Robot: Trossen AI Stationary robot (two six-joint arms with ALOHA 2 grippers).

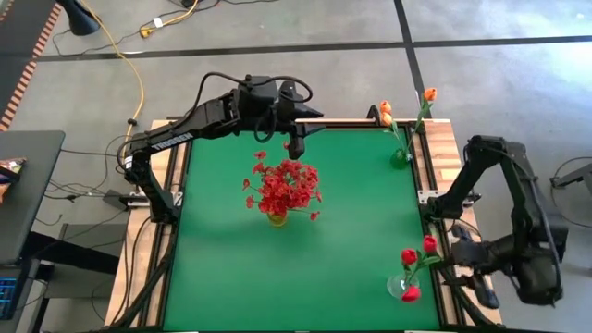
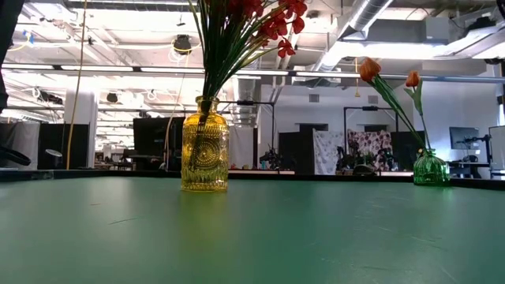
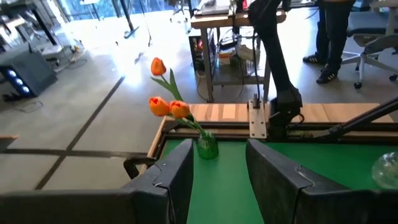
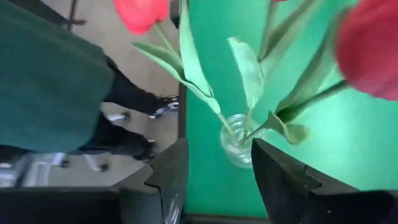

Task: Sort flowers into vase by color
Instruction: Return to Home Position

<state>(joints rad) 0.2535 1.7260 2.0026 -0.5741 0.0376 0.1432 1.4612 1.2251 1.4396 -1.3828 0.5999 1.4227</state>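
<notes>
Bushy red sprigs (image 1: pixel 285 188) stand with their stems in a yellow glass vase (image 2: pixel 204 146) at the mat's middle. Orange tulips (image 3: pixel 168 107) stand in a green vase (image 1: pixel 400 157) at the far right corner. Red-pink tulips (image 1: pixel 418 250) stand in a clear vase (image 4: pixel 239 146) at the near right. My left gripper (image 1: pixel 294 146) hovers open over the far middle of the mat, pointing toward the green vase (image 3: pixel 207 147). My right gripper (image 4: pixel 219 152) is open, just off the mat's right edge beside the clear vase (image 1: pixel 403 289), with nothing between its fingers.
Wooden rails (image 1: pixel 430 176) frame the green mat (image 1: pixel 231 268), which has open room at the near left. A person in dark green (image 4: pixel 56 81) stands close by the table's near side. More legs and a chair (image 3: pixel 367 31) show beyond the table.
</notes>
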